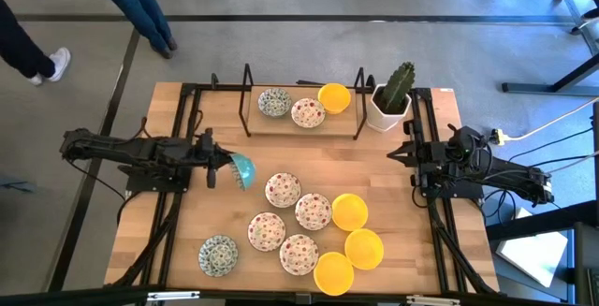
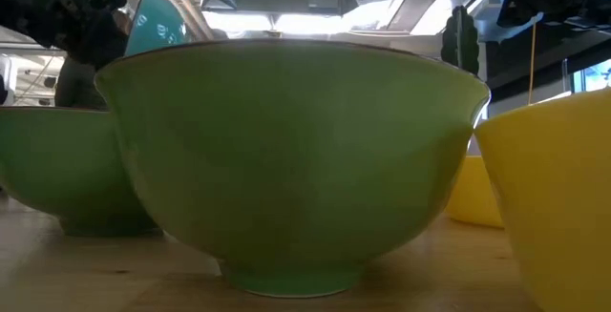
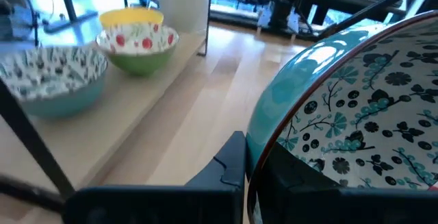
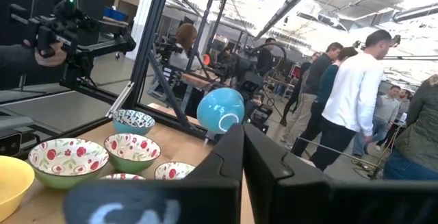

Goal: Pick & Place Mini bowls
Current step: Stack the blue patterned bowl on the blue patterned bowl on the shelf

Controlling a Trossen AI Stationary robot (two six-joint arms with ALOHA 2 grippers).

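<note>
Teal bowl (image 1: 242, 170): tilted on edge, clamped by left gripper (image 1: 225, 169) above counter (image 1: 393, 156).
Right gripper (image 1: 404, 153): fingers together, empty, beside cactus pot (image 1: 387, 109).

High view: straight down over the whole table (image 1: 234, 109). Low view: at tabletop level, pressed close against a green-sided bowl (image 2: 286, 159). Left wrist view: very near its held teal bowl (image 3: 356, 107), seen also from the right wrist (image 4: 220, 109), facing across the table.
</note>
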